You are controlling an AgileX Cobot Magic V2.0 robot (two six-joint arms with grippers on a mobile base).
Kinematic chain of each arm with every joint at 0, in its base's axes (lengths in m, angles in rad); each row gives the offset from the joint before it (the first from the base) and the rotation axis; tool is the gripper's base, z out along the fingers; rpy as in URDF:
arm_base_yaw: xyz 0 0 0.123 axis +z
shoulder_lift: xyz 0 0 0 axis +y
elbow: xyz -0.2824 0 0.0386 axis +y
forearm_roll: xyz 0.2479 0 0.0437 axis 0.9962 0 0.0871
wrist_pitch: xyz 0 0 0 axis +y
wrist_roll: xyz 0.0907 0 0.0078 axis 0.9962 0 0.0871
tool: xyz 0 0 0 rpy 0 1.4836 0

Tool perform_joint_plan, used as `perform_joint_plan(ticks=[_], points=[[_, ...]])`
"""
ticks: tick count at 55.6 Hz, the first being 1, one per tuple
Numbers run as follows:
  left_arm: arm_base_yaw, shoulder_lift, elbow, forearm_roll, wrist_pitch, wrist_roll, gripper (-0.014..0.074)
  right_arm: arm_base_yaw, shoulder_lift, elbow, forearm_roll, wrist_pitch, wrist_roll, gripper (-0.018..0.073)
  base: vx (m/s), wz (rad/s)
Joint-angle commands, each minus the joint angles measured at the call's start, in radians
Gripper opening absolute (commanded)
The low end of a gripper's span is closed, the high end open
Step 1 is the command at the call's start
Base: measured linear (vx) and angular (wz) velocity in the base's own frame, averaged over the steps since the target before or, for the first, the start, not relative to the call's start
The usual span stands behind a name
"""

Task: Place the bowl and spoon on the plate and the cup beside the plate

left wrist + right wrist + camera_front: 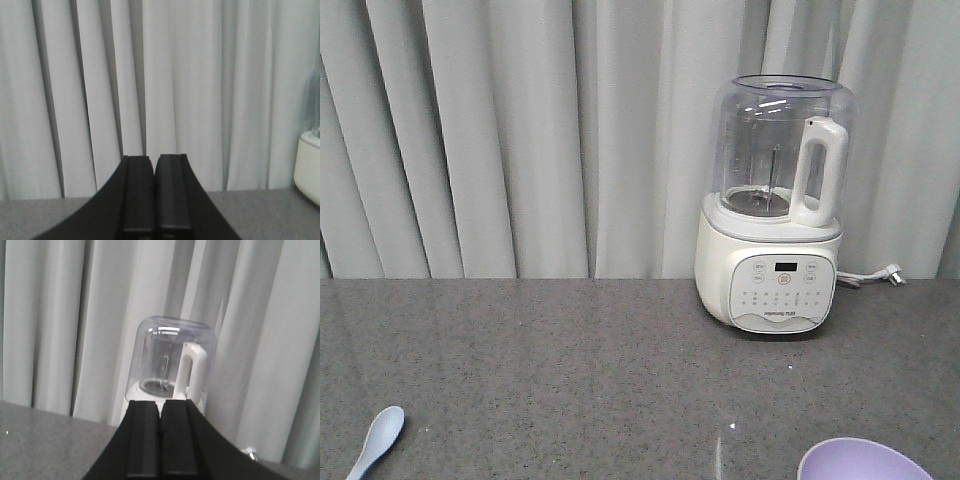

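Observation:
The pale bluish-white spoon (377,441) lies on the grey counter at the bottom left of the front view, scoop end up. Only the rim of the lavender bowl (863,460) shows, at the bottom right edge of that view. The plate and the cup are out of view. Neither gripper appears in the front view. My left gripper (154,159) is shut with nothing between its black fingers and faces the curtain. My right gripper (160,403) is shut and empty too, raised above the counter and facing the blender.
A white blender (777,215) with a clear jar stands at the back right of the grey counter (570,370); it also shows in the right wrist view, blender (169,365). Its plug (891,273) lies beside it. Pale curtains (520,130) hang behind the counter.

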Motion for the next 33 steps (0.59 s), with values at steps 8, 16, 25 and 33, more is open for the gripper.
perform_joint_plan(ticks=[8,16,25,33], points=[[0.001,0.049,-0.037,-0.002,-0.083,-0.001,0.0011,-0.002,0.074,-0.031,-0.015,-0.042,-0.009,-0.0001,0.00,0.00],[0.001,0.054,-0.037,-0.002,-0.077,-0.001,0.0076,-0.002,0.074,-0.031,-0.015,-0.038,-0.009,0.0066,0.00,0.00],[0.001,0.054,-0.037,-0.002,-0.053,-0.001,0.0274,-0.002,0.074,-0.031,-0.014,-0.020,-0.005,0.0289,0.00,0.00],[0.001,0.054,-0.037,-0.002,-0.047,-0.001,0.0479,-0.002,0.074,-0.031,-0.014,-0.018,-0.001,0.0557,0.00,0.00]])
